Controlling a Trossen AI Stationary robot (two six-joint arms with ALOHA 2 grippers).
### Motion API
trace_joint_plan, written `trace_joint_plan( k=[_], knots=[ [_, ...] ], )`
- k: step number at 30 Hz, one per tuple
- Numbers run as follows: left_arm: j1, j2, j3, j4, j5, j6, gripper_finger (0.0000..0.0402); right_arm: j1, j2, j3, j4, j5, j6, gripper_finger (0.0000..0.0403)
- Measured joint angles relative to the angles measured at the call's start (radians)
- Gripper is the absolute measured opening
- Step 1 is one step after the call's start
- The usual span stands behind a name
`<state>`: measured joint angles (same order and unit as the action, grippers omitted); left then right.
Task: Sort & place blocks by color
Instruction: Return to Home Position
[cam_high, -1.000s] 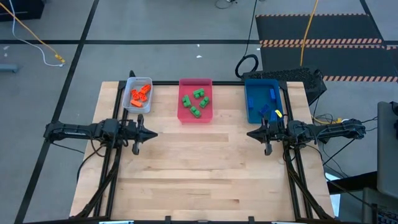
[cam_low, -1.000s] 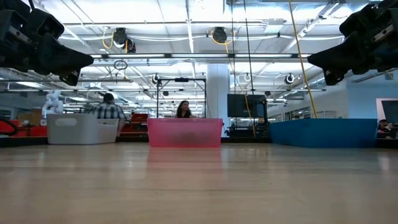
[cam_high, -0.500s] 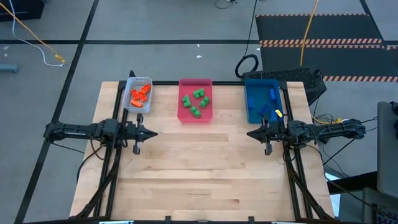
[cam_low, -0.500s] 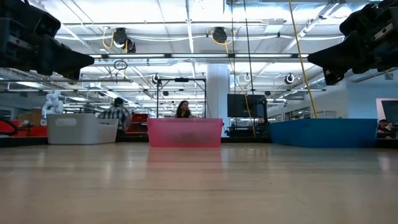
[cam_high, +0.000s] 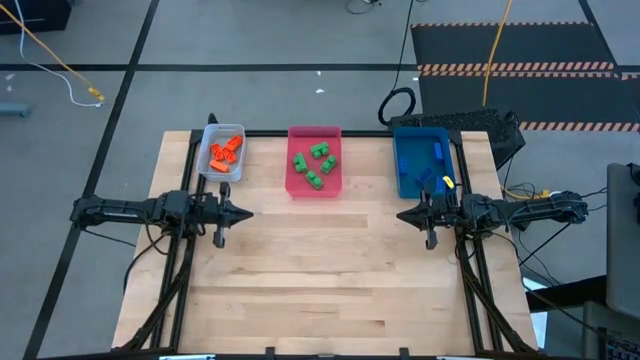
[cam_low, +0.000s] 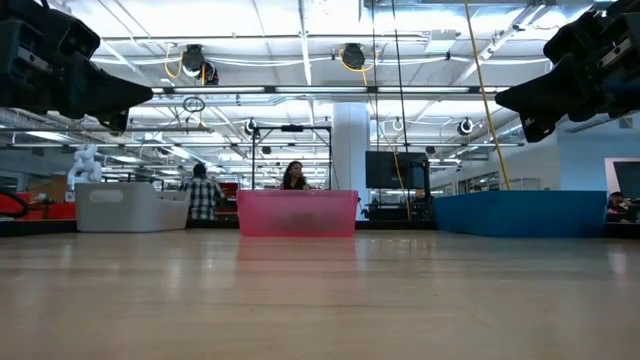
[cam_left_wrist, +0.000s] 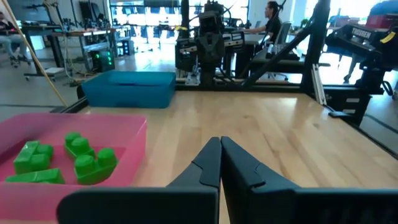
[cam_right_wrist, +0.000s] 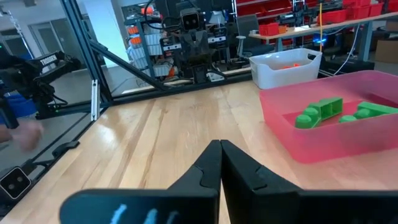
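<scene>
Both left tool (cam_high: 247, 213) and right tool (cam_high: 401, 214) hover closed.

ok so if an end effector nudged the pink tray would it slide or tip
The pink tray would probably slide, not tip: it sits low and wide on the smooth wooden table. Its translucent walls suggest light plastic, and the few green blocks lying loose inside may shift.

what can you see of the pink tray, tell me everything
The pink tray is a rectangular, open-topped bin of translucent-looking pink plastic with upright walls. It rests flat on the wooden table at the far edge, in the middle, between a white bin and a blue bin, touching neither. Several green blocks lie loose inside. Nothing else touches it.
</scene>
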<state>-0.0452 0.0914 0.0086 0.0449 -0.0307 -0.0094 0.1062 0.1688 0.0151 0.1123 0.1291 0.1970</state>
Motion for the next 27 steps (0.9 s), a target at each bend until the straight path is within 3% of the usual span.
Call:
trace_joint_plan(
  k=[10, 27],
  knots=[
    [0.0, 0.0, 0.0, 0.009, 0.001, 0.004, 0.0036, 0.0, 0.0, 0.0, 0.0, 0.0, 0.0, 0.0],
    [0.0, 0.0, 0.0, 0.01, 0.004, 0.004, 0.0037, 0.0, 0.0, 0.0, 0.0, 0.0, 0.0, 0.0]
  ],
)
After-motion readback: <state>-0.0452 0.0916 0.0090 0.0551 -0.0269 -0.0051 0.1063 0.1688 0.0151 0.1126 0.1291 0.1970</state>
